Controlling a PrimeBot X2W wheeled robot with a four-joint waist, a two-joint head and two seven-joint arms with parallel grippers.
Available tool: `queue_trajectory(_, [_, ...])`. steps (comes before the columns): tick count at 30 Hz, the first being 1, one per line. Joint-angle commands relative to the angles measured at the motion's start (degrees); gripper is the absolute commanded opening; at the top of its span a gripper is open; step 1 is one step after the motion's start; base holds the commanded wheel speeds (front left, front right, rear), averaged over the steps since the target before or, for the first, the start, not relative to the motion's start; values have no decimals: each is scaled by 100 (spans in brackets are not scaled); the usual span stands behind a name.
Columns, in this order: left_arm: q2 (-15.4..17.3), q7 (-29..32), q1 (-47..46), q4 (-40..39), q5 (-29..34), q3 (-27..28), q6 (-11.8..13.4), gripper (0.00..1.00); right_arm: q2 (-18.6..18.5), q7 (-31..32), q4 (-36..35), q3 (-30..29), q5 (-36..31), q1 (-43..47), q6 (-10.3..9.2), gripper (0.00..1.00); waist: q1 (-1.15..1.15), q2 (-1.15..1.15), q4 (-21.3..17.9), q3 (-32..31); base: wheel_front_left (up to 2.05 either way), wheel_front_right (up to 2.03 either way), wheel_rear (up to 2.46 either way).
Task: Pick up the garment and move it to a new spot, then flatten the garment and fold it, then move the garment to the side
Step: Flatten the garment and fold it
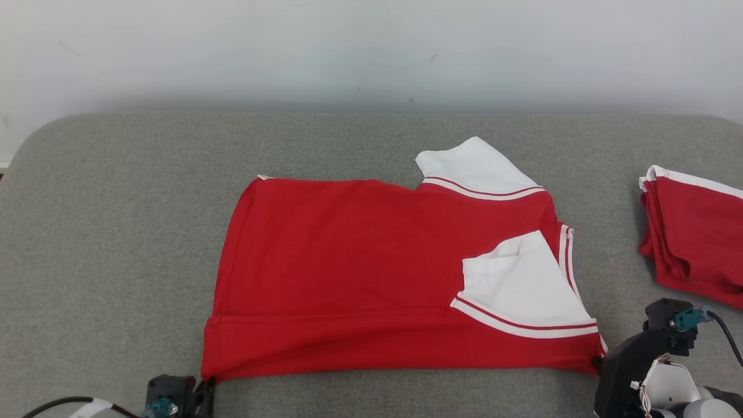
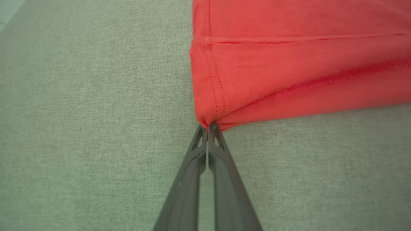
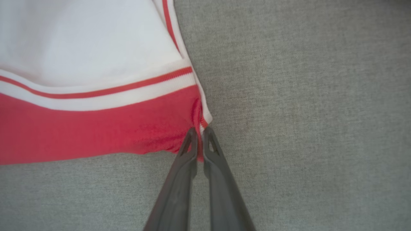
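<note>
Garment point(image 1: 348, 261) near corners pinched by L gripper point(image 2: 208, 126), R gripper point(image 3: 199, 130).

Open grey surface point(image 1: 116, 232) lay left of the garment point(image 1: 360, 273) and behind it, up to the wall point(image 1: 371, 58). On the right, a folded red stack point(image 1: 696, 244) stood near the garment's right edge, leaving only a strip of surface between them.
</note>
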Motion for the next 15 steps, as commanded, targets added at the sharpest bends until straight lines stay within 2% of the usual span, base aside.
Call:
queue_trajectory(1, [127,-6,46,-56,-32,-9,-95,0,-6,-22,2,-32,-39,-38,-12,0,0,0,-6,-22,0,0,0])
queue_trajectory(4, [299,12,119,-150,-68,-63,-325,0,-5,-21,-34,-34,-19,-17,-12,0,0,0,-8,-61,0,0,0])
queue_trajectory(9, [450,80,225,-334,-183,-67,-531,0,-77,169,-221,81,426,215,-12,0,0,0,30,-138,0,0,0])
queue_trajectory(15, [624,242,509,-638,-477,-47,-663,0,-400,609,-1003,81,1022,711,-12,0,0,0,2,-205,0,0,0])
